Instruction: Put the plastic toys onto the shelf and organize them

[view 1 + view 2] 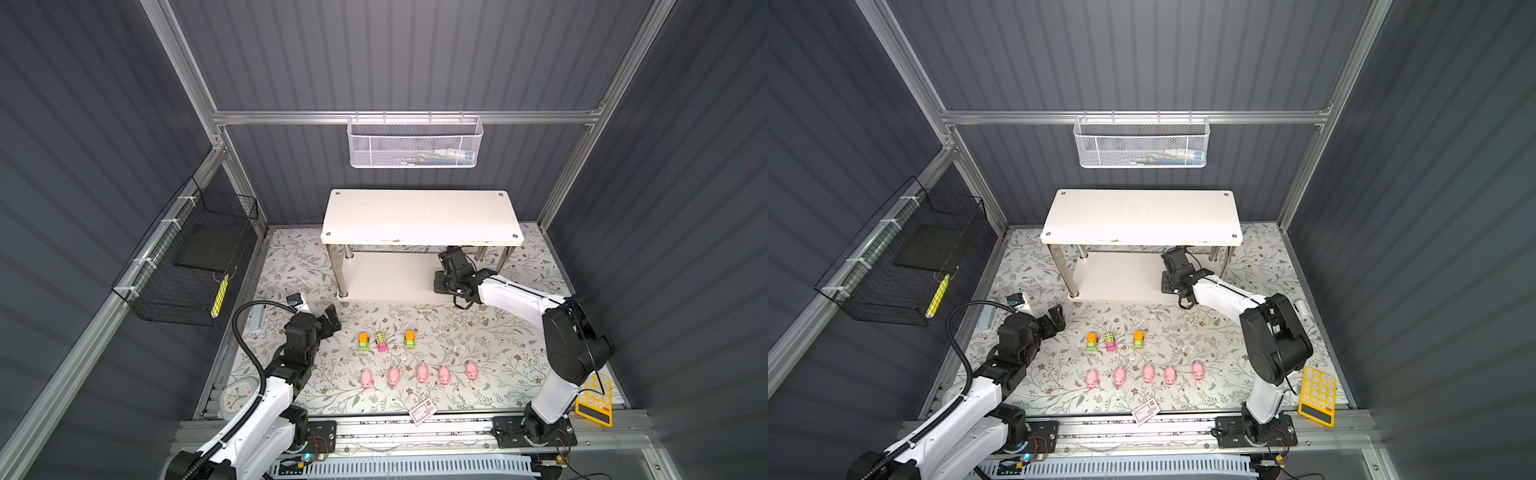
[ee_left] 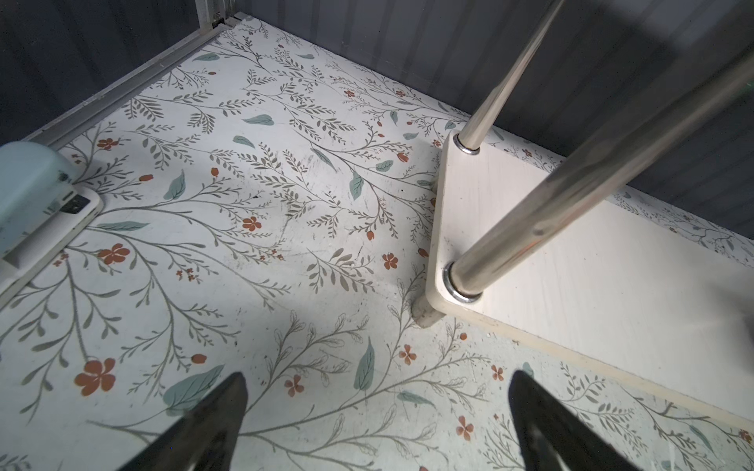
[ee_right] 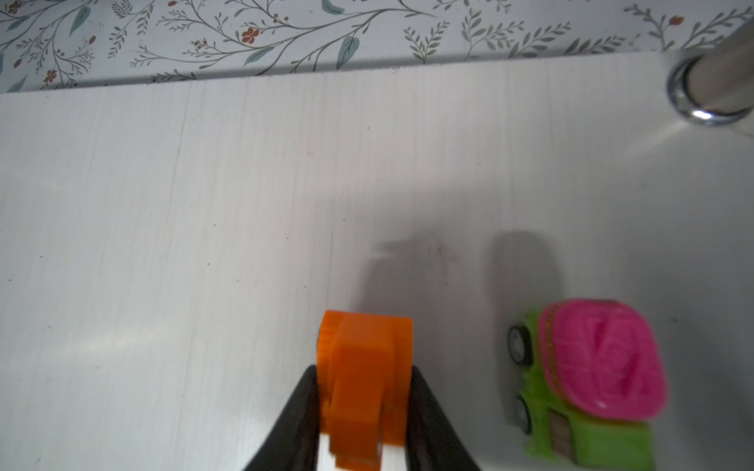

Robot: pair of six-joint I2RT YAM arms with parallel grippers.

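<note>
The shelf [image 1: 419, 216] [image 1: 1142, 216] stands at the back with its top board bare. My right gripper [image 1: 448, 251] [image 3: 364, 369] reaches under that board, shut on an orange car [image 3: 365, 350] over the lower board [image 3: 204, 183]. A lime green and pink car [image 3: 591, 367] sits on the lower board beside it. Three cars [image 1: 381, 341] and a row of several pink pigs [image 1: 422, 372] stand on the floral floor. My left gripper [image 1: 332, 320] [image 2: 377, 377] hovers open and holds nothing near the shelf's front left post [image 2: 551, 212].
A red-and-white card [image 1: 422, 412] lies at the front edge. A yellow calculator [image 1: 595, 401] sits front right and a clock [image 1: 237, 399] front left. A pale blue device [image 2: 32, 191] lies left of my left gripper. A white mesh basket [image 1: 415, 143] and a black wire basket [image 1: 187, 257] hang on the walls.
</note>
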